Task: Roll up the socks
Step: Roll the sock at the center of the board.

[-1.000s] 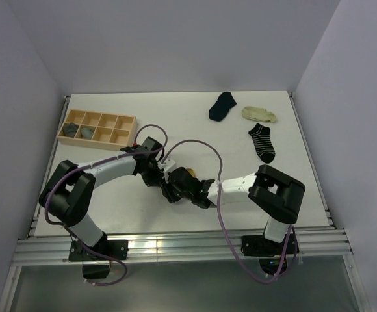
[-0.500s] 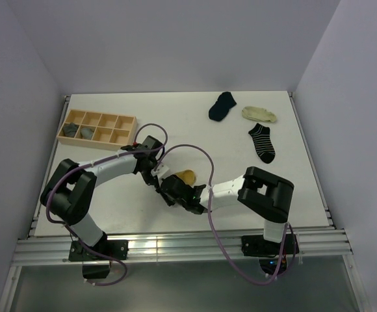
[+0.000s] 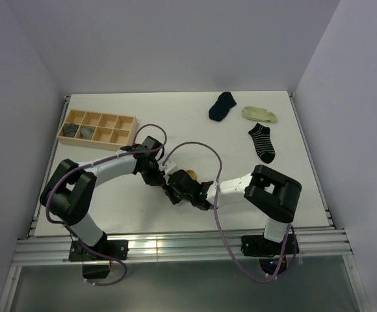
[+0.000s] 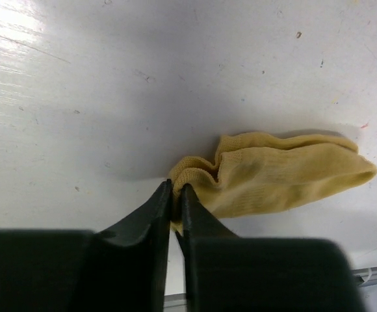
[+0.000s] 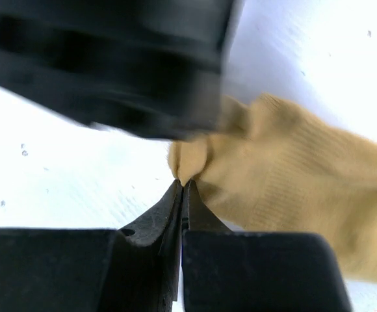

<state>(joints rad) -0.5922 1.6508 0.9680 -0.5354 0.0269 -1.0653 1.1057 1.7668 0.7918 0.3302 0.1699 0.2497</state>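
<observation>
A mustard-yellow sock (image 3: 188, 175) lies crumpled on the white table between my two arms. In the left wrist view the sock (image 4: 286, 175) stretches off to the right, and my left gripper (image 4: 175, 190) is starting to open at its ribbed cuff edge, with fabric showing between the fingertips. My right gripper (image 5: 183, 186) is shut on a small fold of the sock (image 5: 292, 175) at the same end. The left gripper's blurred black body (image 5: 110, 58) hangs just above that fold. From above, both grippers (image 3: 168, 177) (image 3: 180, 186) meet at the sock's left end.
A navy sock (image 3: 222, 106), a cream sock (image 3: 259, 114) and a striped sock (image 3: 262, 142) lie at the back right. A wooden compartment tray (image 3: 134, 129) at the back left holds two grey rolled socks (image 3: 71, 129) (image 3: 86, 132). White walls enclose the table.
The right gripper has closed from partly open onto the sock's fold. The right arm swung left, then back toward the sock. The left gripper has started to open at the cuff.
</observation>
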